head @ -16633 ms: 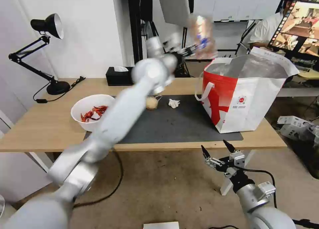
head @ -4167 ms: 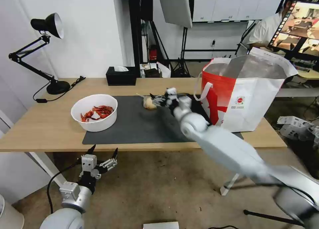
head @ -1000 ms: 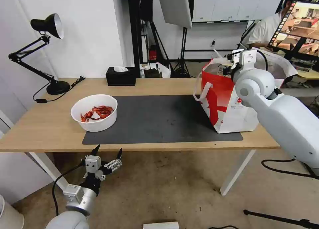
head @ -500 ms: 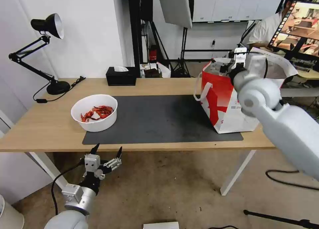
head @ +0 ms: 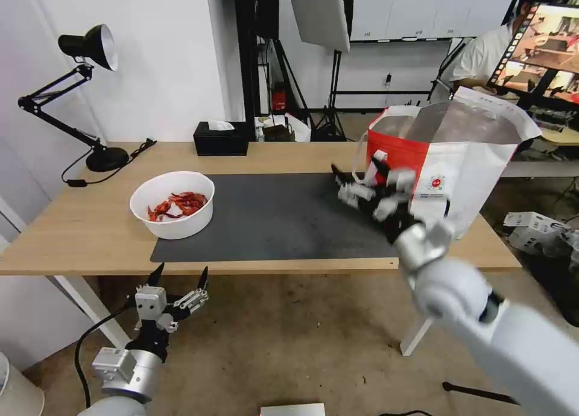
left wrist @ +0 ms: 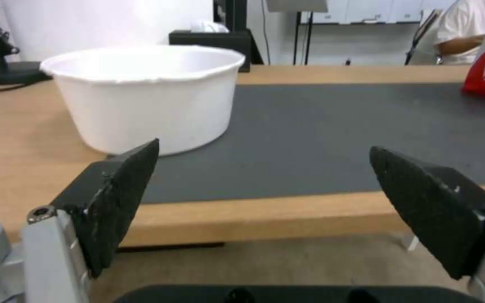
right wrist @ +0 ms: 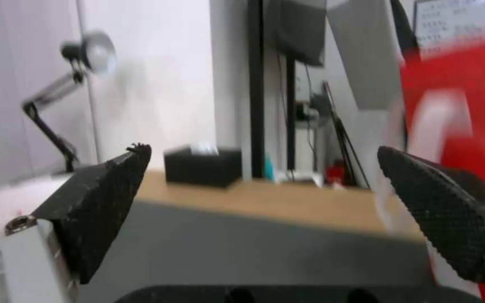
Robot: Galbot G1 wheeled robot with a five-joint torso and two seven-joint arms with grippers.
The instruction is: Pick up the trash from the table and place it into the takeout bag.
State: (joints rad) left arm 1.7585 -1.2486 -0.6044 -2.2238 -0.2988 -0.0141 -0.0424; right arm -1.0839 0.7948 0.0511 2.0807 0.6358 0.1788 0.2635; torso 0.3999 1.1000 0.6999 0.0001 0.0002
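White round bowl on matte grey mat; right hand spread.

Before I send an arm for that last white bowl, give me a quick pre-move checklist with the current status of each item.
1. White bowl of red crayfish shells upright on the light-wood table: ok.
2. Left gripper open and empty, in front of the table's front edge, facing the bowl: ok.
3. Right gripper open and empty, over the dark grey mat beside the bag: ok.
4. Red-and-white takeout bag upright with its mouth open: ok.
5. Mat between bowl and bag free of other objects: ok.
6. Room left inside the bag for the bowl: cannot tell.
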